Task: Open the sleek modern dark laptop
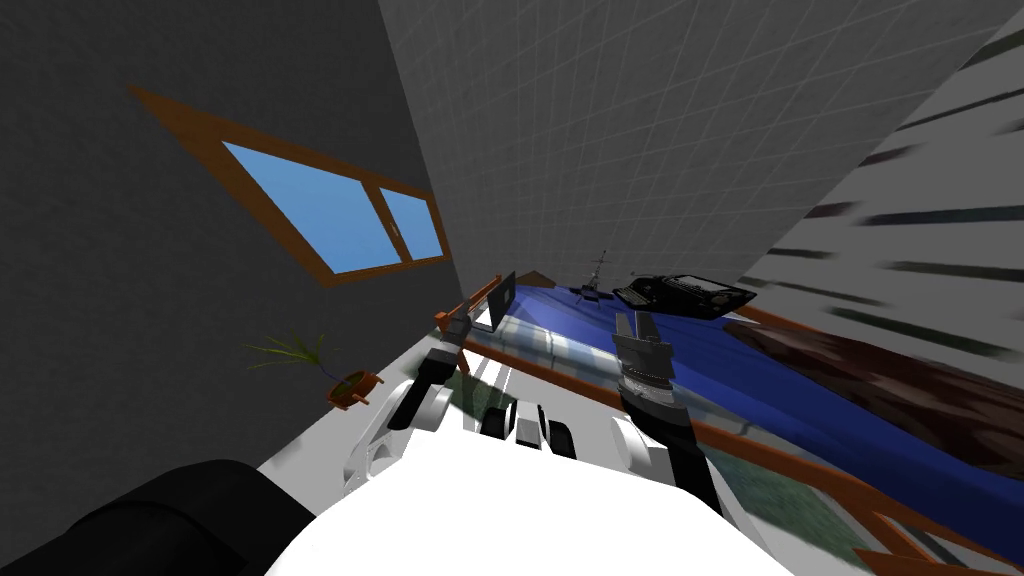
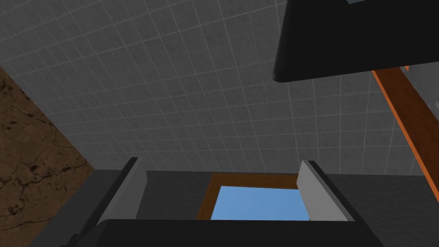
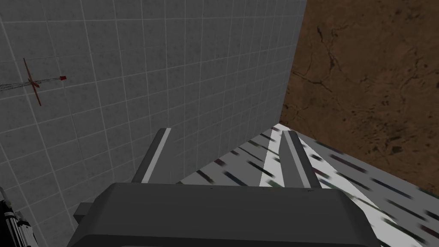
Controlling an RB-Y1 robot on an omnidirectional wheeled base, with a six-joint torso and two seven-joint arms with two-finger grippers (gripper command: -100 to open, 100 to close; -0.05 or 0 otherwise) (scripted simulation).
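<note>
— Over the blue table (image 1: 760,390), where is the laptop sitting?

— Taking the head view first: the laptop (image 1: 505,295) is standing at the table's far left corner, with its dark panel rising up off the top. How far open it is, I cannot tell.

— What are the arms doing?

— The left gripper (image 1: 460,325) is hovering just near of the laptop. Whether the two are touching, I cannot tell. The right gripper (image 1: 634,318) is hanging over the table's near edge, well right of the laptop, with its fingers parted and gripping nothing. A dark typewriter (image 1: 685,292) is lying far beyond it. A thin model (image 1: 595,280) is standing between the typewriter and the laptop.

— And the left wrist view?

— The left gripper (image 2: 219,162) is holding its fingers (image 2: 124,193) spread wide, with nothing between them. The laptop's dark slab (image 2: 356,38) is showing past the fingertips, off to one side and apart from them. The wooden rim (image 2: 407,111) is running beside it.

— The right wrist view?

— The right gripper (image 3: 227,131) is keeping its fingers (image 3: 296,158) wide apart and empty. The model (image 3: 32,81) is showing red against a tiled wall (image 3: 128,43).
</note>
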